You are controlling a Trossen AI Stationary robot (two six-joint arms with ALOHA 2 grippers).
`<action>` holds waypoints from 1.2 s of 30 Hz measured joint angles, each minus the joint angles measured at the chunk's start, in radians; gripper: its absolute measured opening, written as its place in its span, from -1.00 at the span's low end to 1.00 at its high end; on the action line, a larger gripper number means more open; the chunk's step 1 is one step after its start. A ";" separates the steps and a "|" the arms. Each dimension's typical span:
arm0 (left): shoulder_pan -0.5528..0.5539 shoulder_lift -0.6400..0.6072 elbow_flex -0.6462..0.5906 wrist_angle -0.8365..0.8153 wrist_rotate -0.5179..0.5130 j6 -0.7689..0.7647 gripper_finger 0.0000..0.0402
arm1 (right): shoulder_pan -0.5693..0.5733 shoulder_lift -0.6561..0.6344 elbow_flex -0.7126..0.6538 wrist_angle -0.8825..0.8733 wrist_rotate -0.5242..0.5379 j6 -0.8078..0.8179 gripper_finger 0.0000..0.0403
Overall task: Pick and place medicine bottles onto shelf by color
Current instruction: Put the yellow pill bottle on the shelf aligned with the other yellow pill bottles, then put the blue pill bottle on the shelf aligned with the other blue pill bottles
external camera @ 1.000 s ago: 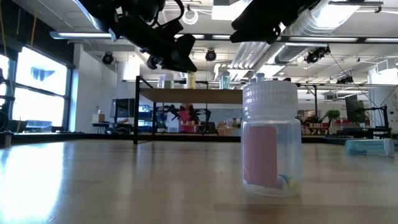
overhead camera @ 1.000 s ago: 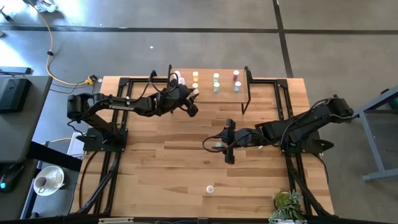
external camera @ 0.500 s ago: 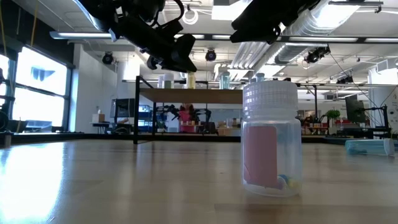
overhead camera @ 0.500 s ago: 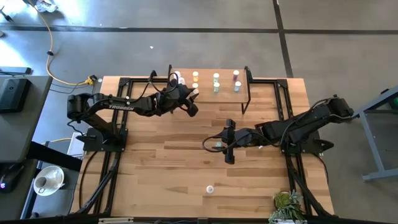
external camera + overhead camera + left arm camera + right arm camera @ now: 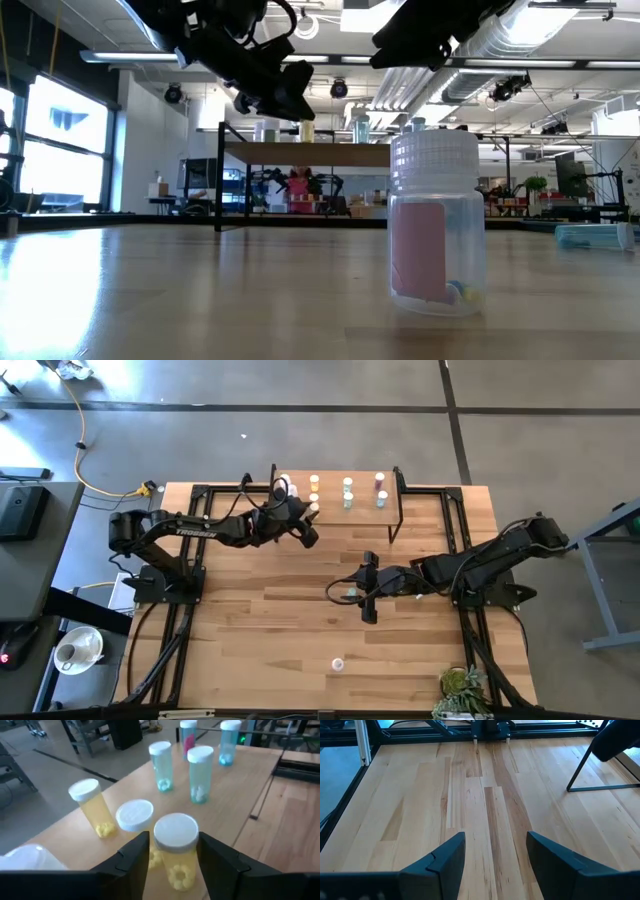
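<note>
On the shelf (image 5: 260,775), capped yellow bottles (image 5: 175,852) and teal bottles (image 5: 201,772) hold pills.

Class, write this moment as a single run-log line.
left gripper: at shelf, around yellow bottle | right gripper: open, empty, mid-table | pink bottle: on table, unplaced

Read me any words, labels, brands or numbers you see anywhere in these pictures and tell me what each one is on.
"TROSSEN": white lettering on the left arm, high view, small and only just legible.
Pink label on the bottle nearest the low camera: no print can be made out.
Yellow bottle between the left pincer fingers: no text visible.
</note>
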 joint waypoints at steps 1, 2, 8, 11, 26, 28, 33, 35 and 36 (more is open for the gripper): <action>0.000 0.000 0.000 0.004 -0.008 0.002 -0.21 | 0.000 0.000 0.000 0.000 0.000 0.000 0.00; 0.000 -0.001 0.000 0.009 -0.013 0.001 -0.18 | 0.000 0.000 0.000 0.000 0.000 0.000 0.00; 0.000 -0.001 0.000 0.012 -0.021 -0.001 -0.05 | 0.000 0.000 0.000 0.000 0.000 0.000 0.00; 0.000 -0.001 0.000 0.013 -0.023 -0.001 -0.03 | 0.000 0.000 0.000 0.000 0.000 0.000 0.00; -0.002 -0.003 0.029 0.036 -0.020 0.017 -0.04 | 0.000 0.000 0.000 -0.018 0.000 0.000 0.00; -0.003 -0.009 0.036 0.030 -0.019 0.017 -0.04 | 0.000 0.000 0.000 -0.018 0.000 0.000 0.00; -0.007 -0.052 0.043 -0.013 -0.023 0.026 -0.04 | 0.001 0.000 0.000 -0.022 0.000 0.000 0.00; -0.007 -0.081 0.043 -0.041 -0.024 0.025 -0.04 | 0.001 0.000 0.000 -0.023 0.000 0.000 0.00; -0.007 -0.096 0.043 -0.052 -0.024 0.025 -0.04 | 0.001 0.000 0.000 -0.024 0.000 0.004 0.00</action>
